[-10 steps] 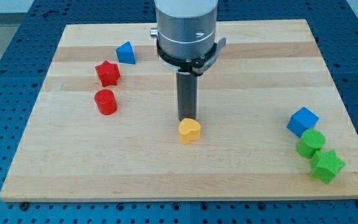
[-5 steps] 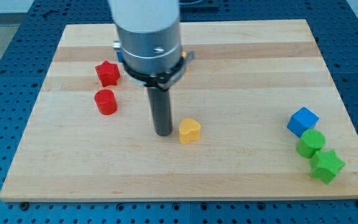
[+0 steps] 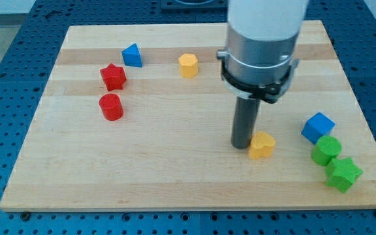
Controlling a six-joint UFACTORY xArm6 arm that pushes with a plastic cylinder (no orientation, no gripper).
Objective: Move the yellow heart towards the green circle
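The yellow heart (image 3: 262, 145) lies on the wooden board at the view's lower right of centre. My tip (image 3: 243, 145) stands right against the heart's left side. The green circle (image 3: 326, 150) sits near the board's right edge, to the right of the heart, with a gap between them.
A blue cube (image 3: 318, 126) lies just above the green circle and a green star (image 3: 343, 173) just below it. A yellow hexagon (image 3: 188, 65), a blue triangle (image 3: 132, 55), a red star (image 3: 113, 76) and a red cylinder (image 3: 111, 106) lie in the view's upper left. The board's right edge (image 3: 364, 124) is close.
My tip went round to the heart's left side and moved right, pushing the yellow heart to the right, closer to the green circle. The yellow hexagon and blue triangle are uncovered now.
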